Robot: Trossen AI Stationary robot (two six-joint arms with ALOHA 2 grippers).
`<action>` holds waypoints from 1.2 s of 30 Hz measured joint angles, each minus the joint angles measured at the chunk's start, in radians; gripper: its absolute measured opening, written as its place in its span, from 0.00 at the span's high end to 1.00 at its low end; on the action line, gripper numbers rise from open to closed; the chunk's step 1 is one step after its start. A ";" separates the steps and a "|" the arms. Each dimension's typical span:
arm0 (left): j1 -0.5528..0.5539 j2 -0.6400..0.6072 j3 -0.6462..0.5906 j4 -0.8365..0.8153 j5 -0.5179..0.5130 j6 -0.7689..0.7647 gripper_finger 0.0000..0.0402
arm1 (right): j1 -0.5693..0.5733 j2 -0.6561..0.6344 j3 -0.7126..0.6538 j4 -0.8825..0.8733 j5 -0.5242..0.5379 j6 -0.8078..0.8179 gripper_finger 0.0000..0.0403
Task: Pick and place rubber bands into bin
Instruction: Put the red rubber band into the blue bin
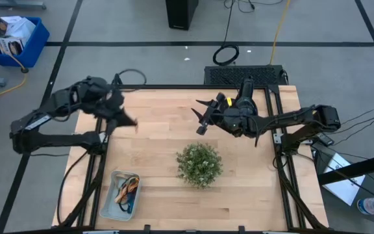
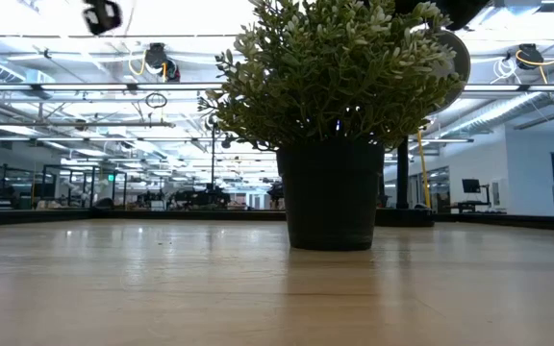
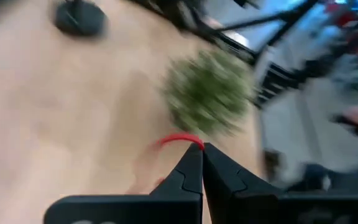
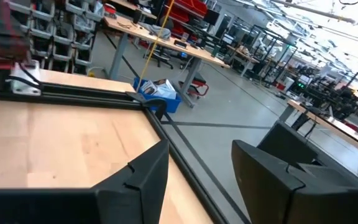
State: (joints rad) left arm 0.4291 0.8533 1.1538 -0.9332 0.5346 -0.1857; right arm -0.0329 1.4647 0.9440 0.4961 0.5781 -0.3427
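Note:
My left gripper point(image 1: 132, 122) hovers over the far left part of the wooden table, shut on a red rubber band point(image 3: 176, 140), which shows as a thin arc at the fingertips in the left wrist view. The pale-blue bin point(image 1: 109, 207) sits at the table's near left corner with several rubber bands point(image 1: 127, 190) in it. My right gripper point(image 1: 201, 117) is held above the table's far middle, open, its fingers point(image 4: 143, 171) with nothing between them. My left gripper point(image 3: 202, 147) pinches the red rubber band between the very tips of its two fingers. The free part of the loop point(image 3: 169, 139) juts out to one side of the tips. The fingers slant downward over the table, and the band is off the wood.
A potted green plant point(image 1: 200, 164) stands in the middle of the table, between the bin and my right arm; its dark pot point(image 2: 333, 192) shows near the middle of the low view. On the floor beyond the table are a deep-blue bin with paper point(image 1: 15, 39) and a black cable coil point(image 1: 226, 55).

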 joint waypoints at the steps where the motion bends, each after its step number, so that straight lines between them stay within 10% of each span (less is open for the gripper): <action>1: -0.010 -0.015 0.000 -0.035 0.034 -0.027 0.99 | -0.005 0.000 0.000 0.000 -0.001 -0.001 0.58; 14: -0.227 -0.082 -0.001 -0.442 0.224 -0.321 0.99 | -0.107 0.000 0.000 0.003 -0.003 0.026 0.58; 36: -0.551 0.067 -0.001 -0.445 0.224 -0.655 0.99 | -0.136 0.000 0.000 0.000 -0.005 0.095 0.58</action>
State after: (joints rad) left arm -0.1217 0.9203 1.1530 -1.3778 0.7585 -0.8406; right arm -0.1688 1.4647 0.9440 0.4962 0.5732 -0.2474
